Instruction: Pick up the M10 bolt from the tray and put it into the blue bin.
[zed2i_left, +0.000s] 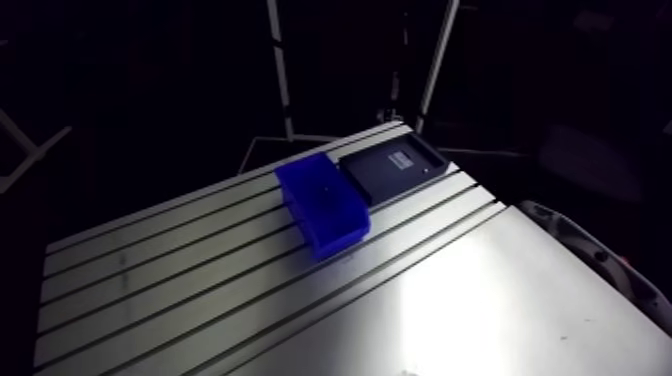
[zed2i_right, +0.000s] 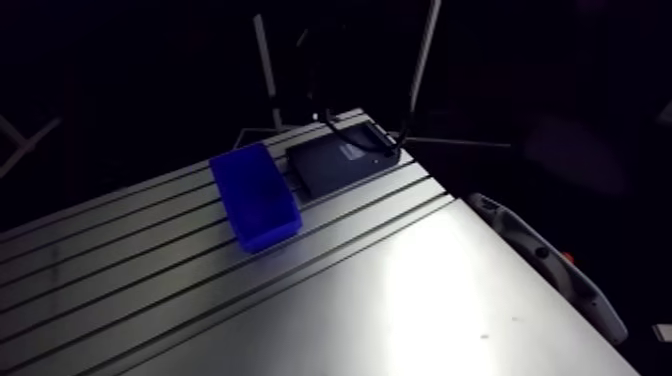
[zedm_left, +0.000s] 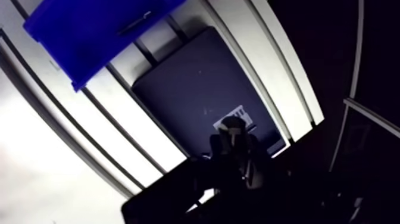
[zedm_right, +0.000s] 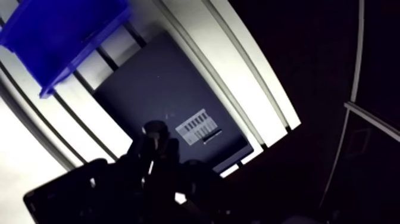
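Observation:
A dark flat tray (zedm_right: 156, 83) with a white barcode label (zedm_right: 200, 126) lies at the table's far corner. The blue bin (zed2i_left: 322, 203) stands right beside it. In the wrist view my gripper (zedm_left: 236, 136) hangs over the tray's labelled end. Its dark fingers hold nothing yet; a small dark piece, apparently the M10 bolt (zedm_left: 233, 124), lies on the tray beside the label. A thin dark item (zedm_left: 134, 23) lies inside the bin (zedm_left: 77, 36). The arm view shows the tray (zed2i_left: 388, 168) and the bin, but the gripper is not clear there.
The slotted aluminium table (zed2i_left: 450, 300) stretches wide in front of the bin. Its far edge runs just beyond the tray, with darkness past it. A pale curved part (zed2i_right: 545, 255) sits along the table's right edge.

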